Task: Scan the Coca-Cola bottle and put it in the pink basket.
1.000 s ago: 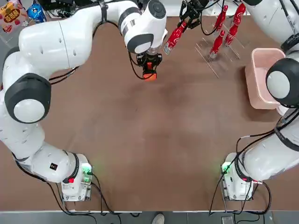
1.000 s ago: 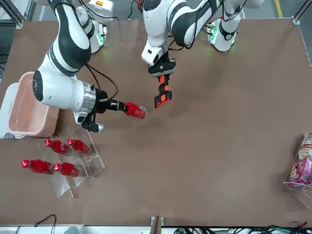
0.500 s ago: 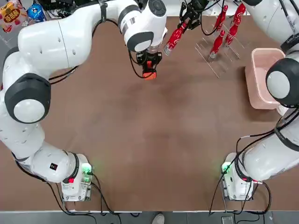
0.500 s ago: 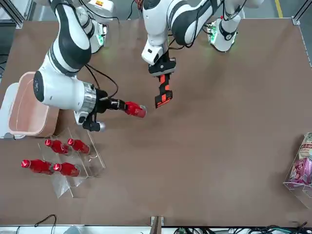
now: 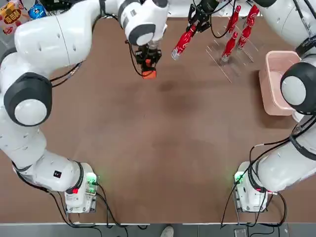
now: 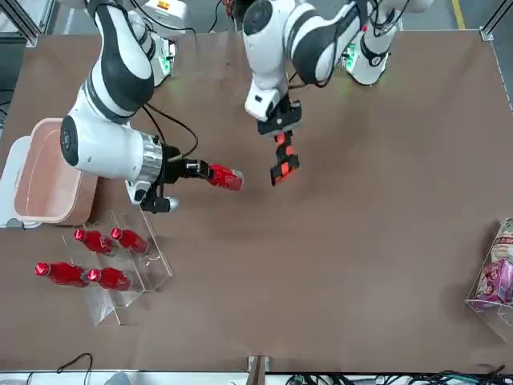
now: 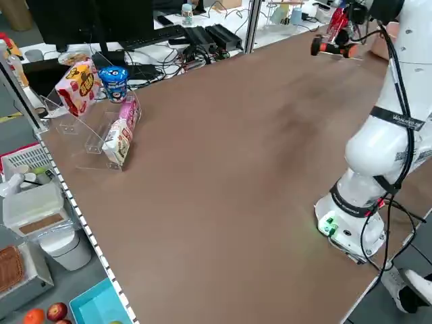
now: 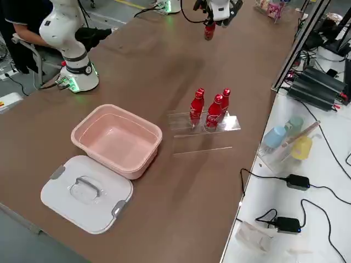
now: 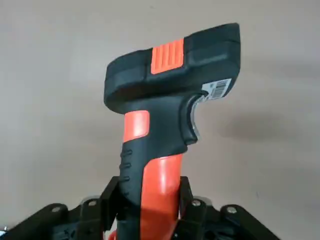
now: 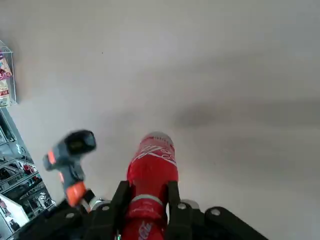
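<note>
Presently holding the Coca-Cola bottle (image 6: 224, 177) clamped in the right gripper (image 6: 195, 169), raised level above the table (image 5: 163, 148), and gripping the scanner (image 6: 283, 160) in the left gripper (image 6: 279, 130) just beside it, presumably for scanning before reaching the pink basket (image 5: 270, 94) well apart.

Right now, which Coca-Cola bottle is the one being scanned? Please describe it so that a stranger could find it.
Start at the pink basket, then the clear rack beside it with four red bottles. The Coca-Cola bottle is the fifth: off the rack, held above the table by the right gripper, facing the orange-and-black scanner.
</note>
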